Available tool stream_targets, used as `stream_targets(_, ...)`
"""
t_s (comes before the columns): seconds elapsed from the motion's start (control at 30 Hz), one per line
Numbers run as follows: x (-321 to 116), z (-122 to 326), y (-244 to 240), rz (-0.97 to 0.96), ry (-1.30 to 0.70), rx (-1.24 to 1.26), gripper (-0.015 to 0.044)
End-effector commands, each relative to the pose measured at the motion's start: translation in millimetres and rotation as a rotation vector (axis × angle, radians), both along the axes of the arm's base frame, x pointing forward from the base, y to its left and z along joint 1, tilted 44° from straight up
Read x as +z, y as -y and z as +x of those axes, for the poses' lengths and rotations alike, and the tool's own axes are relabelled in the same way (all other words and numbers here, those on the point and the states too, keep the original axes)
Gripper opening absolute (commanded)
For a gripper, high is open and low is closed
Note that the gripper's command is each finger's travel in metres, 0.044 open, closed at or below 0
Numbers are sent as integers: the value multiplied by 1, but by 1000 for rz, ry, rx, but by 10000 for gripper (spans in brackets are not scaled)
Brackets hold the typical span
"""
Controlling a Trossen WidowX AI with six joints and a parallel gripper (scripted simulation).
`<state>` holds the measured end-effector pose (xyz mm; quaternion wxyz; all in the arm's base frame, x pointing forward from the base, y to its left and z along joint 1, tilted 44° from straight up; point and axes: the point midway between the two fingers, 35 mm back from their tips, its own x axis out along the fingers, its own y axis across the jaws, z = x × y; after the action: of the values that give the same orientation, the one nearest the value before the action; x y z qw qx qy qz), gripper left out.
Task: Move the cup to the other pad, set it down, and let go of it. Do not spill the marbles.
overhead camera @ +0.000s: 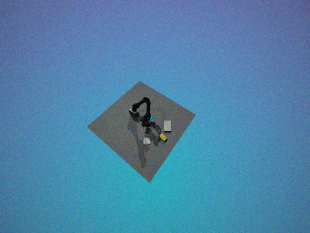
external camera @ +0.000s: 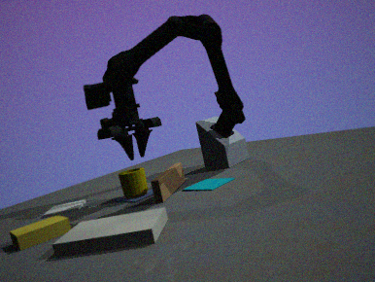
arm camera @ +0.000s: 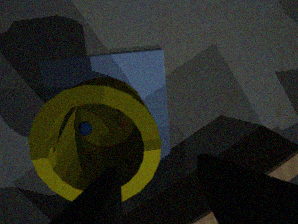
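Note:
The yellow cup (external camera: 133, 183) (arm camera: 41, 125) stands upright on the blue pad (external camera: 146, 195) (arm camera: 152, 75). A dark blue marble (arm camera: 85, 128) shows inside it; other marbles cannot be made out. The other pad, cyan (external camera: 209, 184) (overhead camera: 151, 117), lies flat on the arm-base side of the wooden block. My gripper (external camera: 136, 157) (arm camera: 158, 170) is partly open and empty, pointing down above the cup. In the wrist view one fingertip overlaps the cup's near rim and the other is off to its right, over the block side.
A wooden block (external camera: 168, 182) stands on edge between cup and cyan pad. A pale flat box (external camera: 112, 230) (overhead camera: 167, 126) and a yellow block (external camera: 41, 231) (overhead camera: 163, 137) lie nearer the exterior camera. A white flat object (external camera: 65, 207) (overhead camera: 147, 141) lies to the left of the cup.

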<state>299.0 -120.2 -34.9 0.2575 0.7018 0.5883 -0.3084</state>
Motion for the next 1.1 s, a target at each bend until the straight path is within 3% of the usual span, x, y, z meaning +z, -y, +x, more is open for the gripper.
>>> stream_targets(0.0, -5, 1, -3, 11, -11, -6, 167)
stream_targets(1.07, -43, 7, -39, 14, -10, -6, 167)
